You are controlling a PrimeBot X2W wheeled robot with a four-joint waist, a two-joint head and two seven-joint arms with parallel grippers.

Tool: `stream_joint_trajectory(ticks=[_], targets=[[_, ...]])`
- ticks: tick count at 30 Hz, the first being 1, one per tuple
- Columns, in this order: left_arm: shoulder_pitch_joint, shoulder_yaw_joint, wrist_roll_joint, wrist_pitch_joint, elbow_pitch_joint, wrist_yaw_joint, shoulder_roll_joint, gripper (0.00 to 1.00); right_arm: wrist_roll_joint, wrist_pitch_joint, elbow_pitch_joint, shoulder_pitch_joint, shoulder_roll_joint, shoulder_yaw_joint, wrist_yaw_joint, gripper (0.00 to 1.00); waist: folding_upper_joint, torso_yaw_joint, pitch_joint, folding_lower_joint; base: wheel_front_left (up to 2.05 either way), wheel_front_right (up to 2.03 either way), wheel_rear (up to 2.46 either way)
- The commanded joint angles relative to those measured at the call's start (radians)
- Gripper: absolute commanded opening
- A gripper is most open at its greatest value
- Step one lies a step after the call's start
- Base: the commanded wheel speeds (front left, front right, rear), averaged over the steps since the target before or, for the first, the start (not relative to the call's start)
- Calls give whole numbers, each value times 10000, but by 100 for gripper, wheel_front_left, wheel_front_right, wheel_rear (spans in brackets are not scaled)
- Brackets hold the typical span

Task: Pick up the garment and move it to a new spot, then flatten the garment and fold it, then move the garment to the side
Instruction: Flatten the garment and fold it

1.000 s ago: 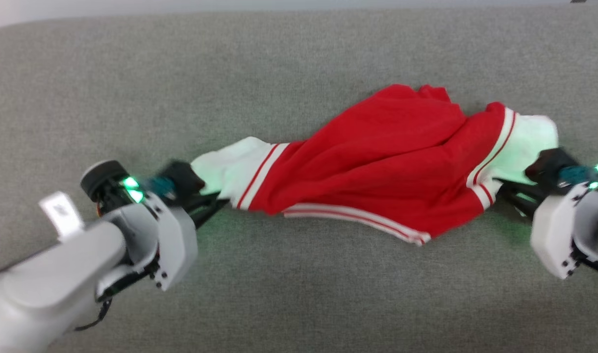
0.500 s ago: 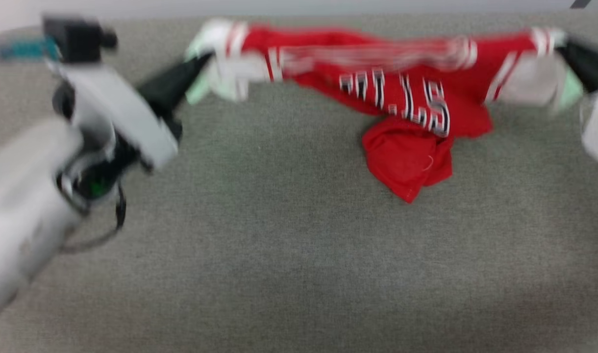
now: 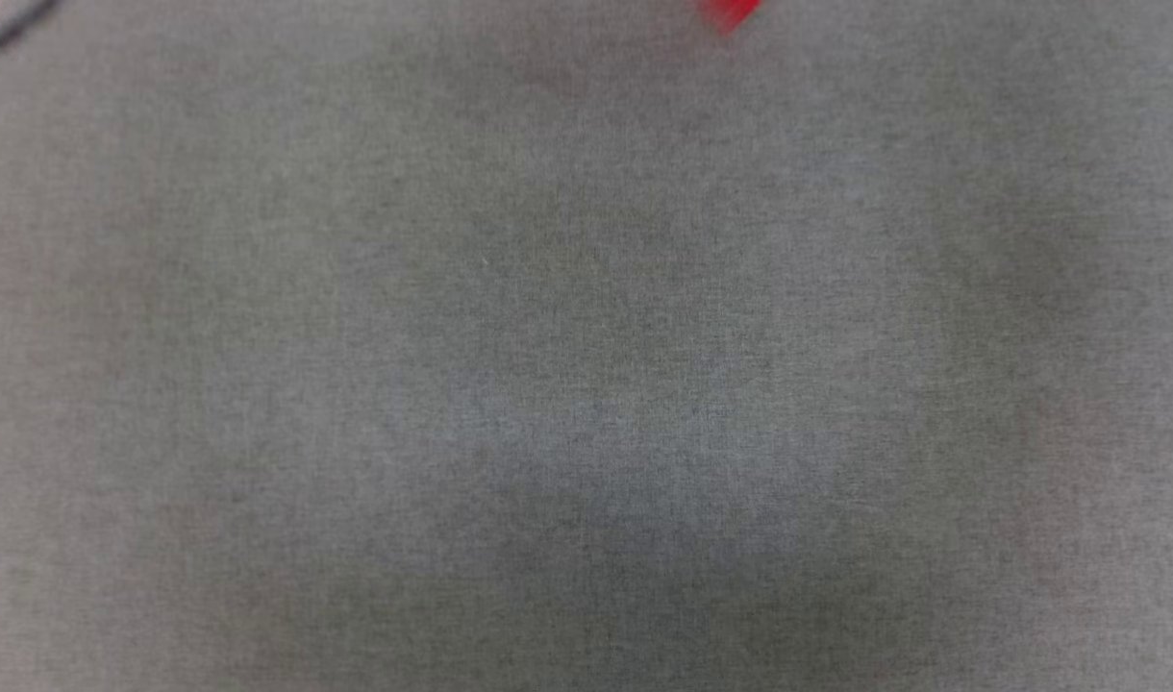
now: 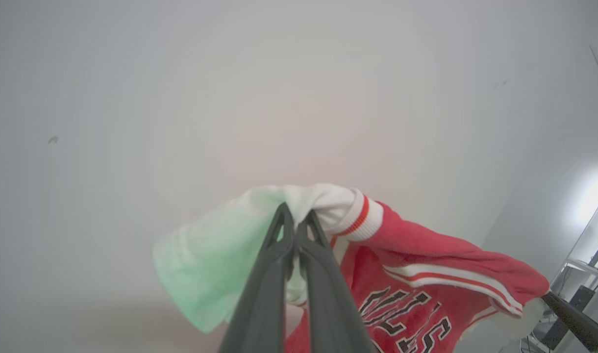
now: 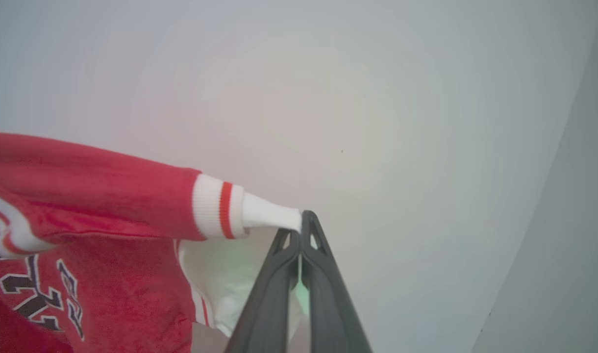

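Sagging between the left end effector (image 4: pixel 295 220) and right end effector (image 5: pixel 299 226), both pinching its white corners, the garment (image 4: pixel 426 264) looks soft and light; the corners seem the best places to hold.

Lab or test room is indicated rather than a home. Evidence noted: a flat grey woven-fabric tabletop (image 3: pixel 586 384) in the head view, and a plain pale grey painted wall (image 4: pixel 230 88) in both wrist views. A light metal shelving rack (image 4: pixel 573 272) carrying a small dark box-shaped unit (image 4: pixel 584 295) with cables is seen in the left wrist view. Finer detail there can't be resolved.
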Motion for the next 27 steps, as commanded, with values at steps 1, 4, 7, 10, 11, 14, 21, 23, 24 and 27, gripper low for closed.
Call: stream_joint_trajectory(ticks=[1, 4, 7, 10, 11, 14, 21, 23, 24, 27], targets=[[-5, 54, 26, -82, 143, 28, 79, 0, -116, -113, 211, -21, 43, -154, -18, 0, 0, 41, -184, 0, 0, 0, 0], [304, 81, -271, 149, 88, 26, -28, 0, -360, -275, 775, -32, 348, -107, -18, 0, 0, 69, -503, 0, 0, 0, 0], [1229, -442, -344, 984, -387, 26, 160, 0, -253, -172, 964, 586, 413, 337, -16, 0, 0, 109, -740, 0, 0, 0, 0], [2474, -999, -431, 1592, -1270, 25, 587, 0, 89, 105, 482, 1678, 249, 1285, -16, 0, 0, 103, -901, 0, 0, 0, 0], [2995, -1166, -535, 1765, -1691, 22, 720, 0, 222, 208, 203, 2165, 53, 1662, -16, 0, 0, 119, -954, 0, 0, 0, 0], [4946, -2047, -641, 2410, -3236, 20, 1610, 0, 1143, 791, -1415, 4438, -846, 2871, -16, 0, 0, 81, -1097, 0, 0, 0, 0], [7682, -3000, -883, 2461, -5881, 19, 3057, 0, 2618, 2139, -4902, 8363, -2664, 3130, -16, 0, 0, 34, -1430, 0, 0, 0, 0], [8240, -3218, -790, 2385, -6517, 19, 3513, 0, 2926, 2643, -5890, 9364, -3153, 2845, -16, 0, 0, 43, -1546, 0, 0, 0, 0], [8470, -3296, -753, 2295, -6813, 19, 3687, 0, 3015, 2914, -6311, 9842, -3342, 2678, -16, 0, 0, 51, -1598, 0, 0, 0, 0], [9128, -3495, -655, 2133, -7565, 20, 4230, 0, 3274, 3854, -7596, 11213, -3748, 2048, -16, 0, 0, 69, -1730, 0, 0, 0, 0]])
